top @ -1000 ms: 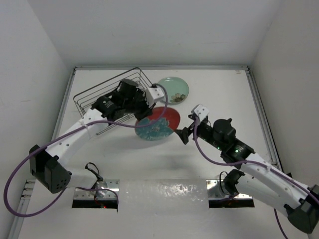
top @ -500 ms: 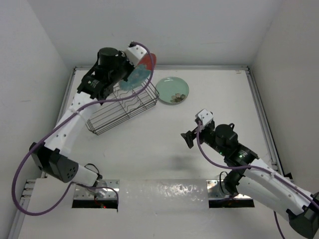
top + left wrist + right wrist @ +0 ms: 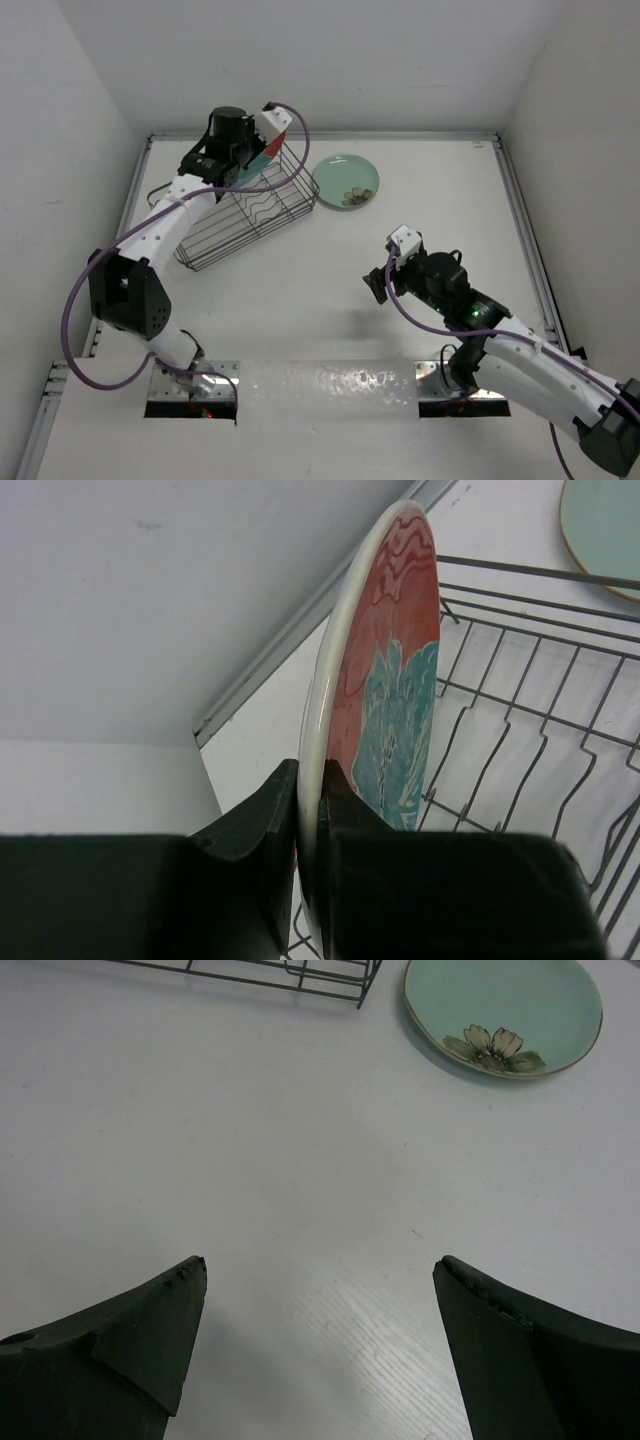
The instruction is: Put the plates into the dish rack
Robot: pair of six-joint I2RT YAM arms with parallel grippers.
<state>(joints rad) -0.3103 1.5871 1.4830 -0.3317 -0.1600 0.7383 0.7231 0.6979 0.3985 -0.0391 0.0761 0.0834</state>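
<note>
We take the dish rack [image 3: 245, 215] as our marker. It is a dark wire basket with wavy dividers that sits skewed on the white table [image 3: 300, 290].

The larger red-and-teal plate [image 3: 385, 710] stands on edge at the rack's far end, above the wires. Its painted face is turned toward the rack's inside and its white underside toward the wall. We cannot tell whether its lower edge touches a wire.

The smaller mint-green plate [image 3: 346, 181] lies flat on the table just beside the rack's far right corner. A narrow strip of table shows between them, and its flower motif faces up.

The left gripper [image 3: 310, 770] is over the rack's far end, its jaws clamped on the red-and-teal plate's rim, one finger on each face.

The right gripper [image 3: 320, 1260] hangs over bare table well apart from the rack, off its near right side. Its jaws are spread wide with nothing between them.
</note>
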